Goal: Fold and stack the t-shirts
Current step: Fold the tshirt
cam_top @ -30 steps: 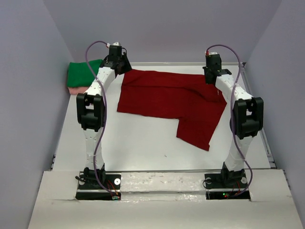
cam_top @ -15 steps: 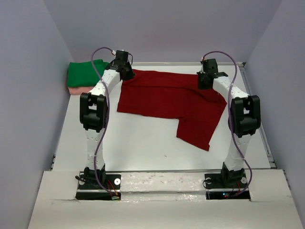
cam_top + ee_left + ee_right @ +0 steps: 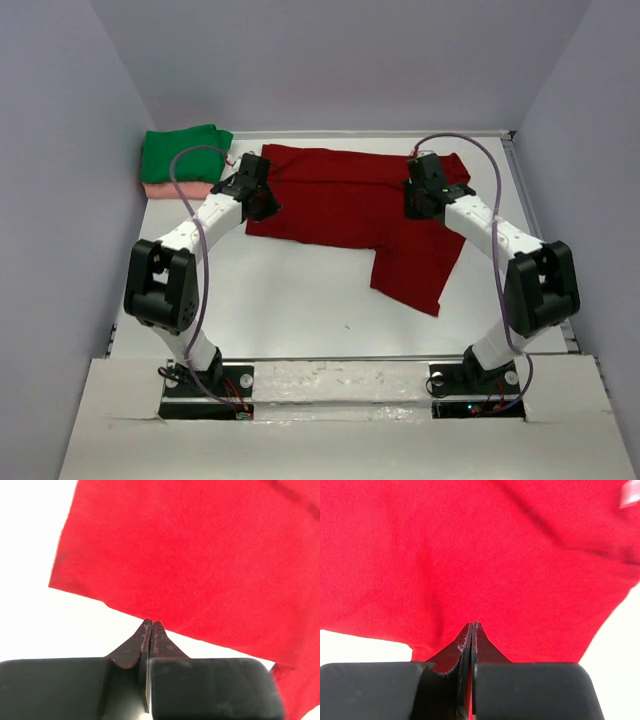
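Observation:
The dark red t-shirt [image 3: 350, 205] lies folded in half across the back middle of the table, one part reaching toward the near right. The green t-shirt [image 3: 180, 152] sits folded on the pink t-shirt [image 3: 172, 188] in the back left corner. My left gripper [image 3: 262, 203] hovers at the red shirt's left edge. In its wrist view it [image 3: 151, 623] is shut and empty, over white table just short of the red hem [image 3: 190, 555]. My right gripper [image 3: 414, 206] hangs over the shirt's right half. It [image 3: 471, 624] is shut and empty above flat red cloth [image 3: 470, 555].
Grey walls close in on the left, back and right. A metal rail [image 3: 540, 240] runs along the table's right edge. White table [image 3: 290, 290] lies between the red shirt and the arm bases [image 3: 340, 385].
Both arms have drawn back from the shirt's far edge toward the near side and lowered. The left gripper has closed. The shirt's far edge has not moved.

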